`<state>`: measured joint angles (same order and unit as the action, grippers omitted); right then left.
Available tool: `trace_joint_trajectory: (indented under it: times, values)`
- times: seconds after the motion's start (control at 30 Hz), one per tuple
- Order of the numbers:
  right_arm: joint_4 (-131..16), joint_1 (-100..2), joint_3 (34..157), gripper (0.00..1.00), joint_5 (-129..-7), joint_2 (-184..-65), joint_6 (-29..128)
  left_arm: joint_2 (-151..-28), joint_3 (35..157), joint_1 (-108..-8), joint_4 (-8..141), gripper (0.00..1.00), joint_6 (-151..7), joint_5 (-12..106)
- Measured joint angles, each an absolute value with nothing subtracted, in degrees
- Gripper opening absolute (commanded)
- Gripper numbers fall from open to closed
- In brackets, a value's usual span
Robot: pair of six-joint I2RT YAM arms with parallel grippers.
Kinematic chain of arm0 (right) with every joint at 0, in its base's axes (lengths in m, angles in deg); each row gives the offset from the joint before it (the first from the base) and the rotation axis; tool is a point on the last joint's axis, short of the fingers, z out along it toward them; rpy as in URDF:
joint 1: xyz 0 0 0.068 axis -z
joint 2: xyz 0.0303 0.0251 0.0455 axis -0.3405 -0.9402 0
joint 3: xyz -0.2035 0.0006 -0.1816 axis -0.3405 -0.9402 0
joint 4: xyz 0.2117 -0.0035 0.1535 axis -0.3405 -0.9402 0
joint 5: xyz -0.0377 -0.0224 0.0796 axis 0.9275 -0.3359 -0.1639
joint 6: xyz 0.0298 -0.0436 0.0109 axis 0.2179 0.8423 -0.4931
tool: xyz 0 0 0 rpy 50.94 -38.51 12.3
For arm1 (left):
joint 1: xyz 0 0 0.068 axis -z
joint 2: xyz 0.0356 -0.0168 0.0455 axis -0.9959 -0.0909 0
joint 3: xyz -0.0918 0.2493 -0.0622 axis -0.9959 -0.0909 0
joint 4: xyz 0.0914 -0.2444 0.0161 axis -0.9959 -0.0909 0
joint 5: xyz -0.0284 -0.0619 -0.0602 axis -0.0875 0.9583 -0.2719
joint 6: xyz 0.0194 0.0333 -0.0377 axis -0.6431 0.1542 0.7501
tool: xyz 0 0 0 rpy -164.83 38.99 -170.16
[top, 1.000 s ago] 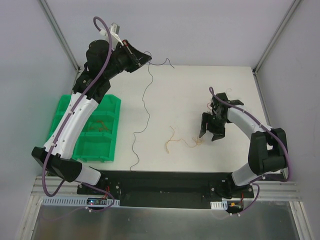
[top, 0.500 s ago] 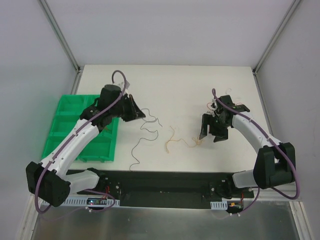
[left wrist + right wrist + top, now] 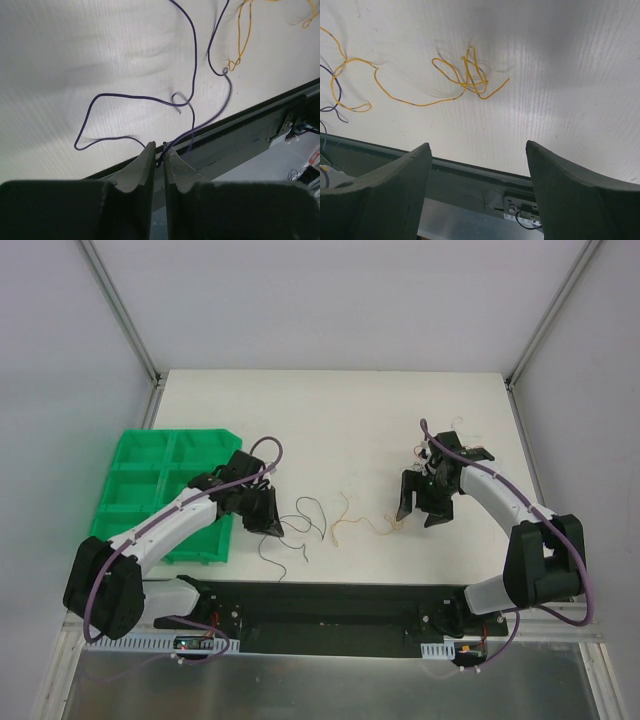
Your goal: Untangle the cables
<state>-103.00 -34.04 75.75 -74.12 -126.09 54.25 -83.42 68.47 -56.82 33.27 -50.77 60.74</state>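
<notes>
From above, the left claw [image 3: 270, 527] sits low and left of centre, just right of the green tray [image 3: 140, 465]. Its fingers merge into one dark shape, so the grip is hard to make out here. The hair-thin dark wire [image 3: 303, 512] leaves that claw and curls to the right in loose loops, lying mostly left to right, with a tail dropping toward the black rail [image 3: 330, 600]. Right of it, the orange strand [image 3: 343, 522] runs roughly left to right. A small orange knot [image 3: 393, 525] lies just left of the right claw [image 3: 420, 512], whose fingers stand spread over the table [image 3: 350, 420].

In the left wrist view, the left claw [image 3: 158, 146] at bottom centre is clenched to a narrow slit. The dark wire [image 3: 140, 97] runs down into that slit and is grasped there. From there it swings left in a wide loop, then climbs and is cut off by the top edge. The orange strand [image 3: 243, 35] hangs in the upper right, also cut off at the top.

In the right wrist view, the right claw [image 3: 477, 145] is released. Its fingers stand wide at lower left and lower right, with the table's edge and the black rail between them. The orange knot [image 3: 470, 79] lies at upper centre, apart from both fingers. The orange strand [image 3: 346, 60] trails left from it. A bit of dark wire [image 3: 334, 92] shows at the left edge, cut off.
</notes>
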Motion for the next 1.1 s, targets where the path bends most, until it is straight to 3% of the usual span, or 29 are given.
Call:
trace_joint_trajectory:
  times: [0.1, 0.3, 0.43, 0.6, 0.73, 0.87, 1.1]
  values:
    - [-102.6, -34.0, 75.4, 0.78, -74.5, -126.1, 54.3, -86.6, 69.1, -55.8, 33.3, 0.28, -52.1, 60.0]
    - [-102.6, -34.0, 74.4, 0.78, -74.6, -125.7, 54.3, -90.6, 71.2, -54.0, 33.4, 0.66, -54.9, 57.2]
    - [-102.5, -34.0, 74.3, 0.78, -74.6, -124.6, 54.3, -90.4, 72.4, -54.0, 33.2, 0.75, -56.2, 56.4]
    - [-102.5, -34.0, 74.3, 0.78, -74.6, -123.8, 54.3, -89.3, 73.9, -54.0, 32.3, 0.99, -58.6, 57.1]
    - [-102.6, -34.0, 74.3, 0.78, -74.7, -123.8, 54.3, -90.6, 77.0, -53.6, 31.7, 0.99, -63.3, 58.1]
    - [-102.6, -34.0, 74.3, 0.78, -74.8, -123.8, 54.3, -99.1, 82.7, -51.6, 31.7, 0.84, -69.9, 58.5]
    - [-102.6, -34.0, 74.3, 0.78, -74.6, -123.8, 54.3, -113.3, 89.3, -44.6, 31.1, 0.73, -74.6, 53.2]
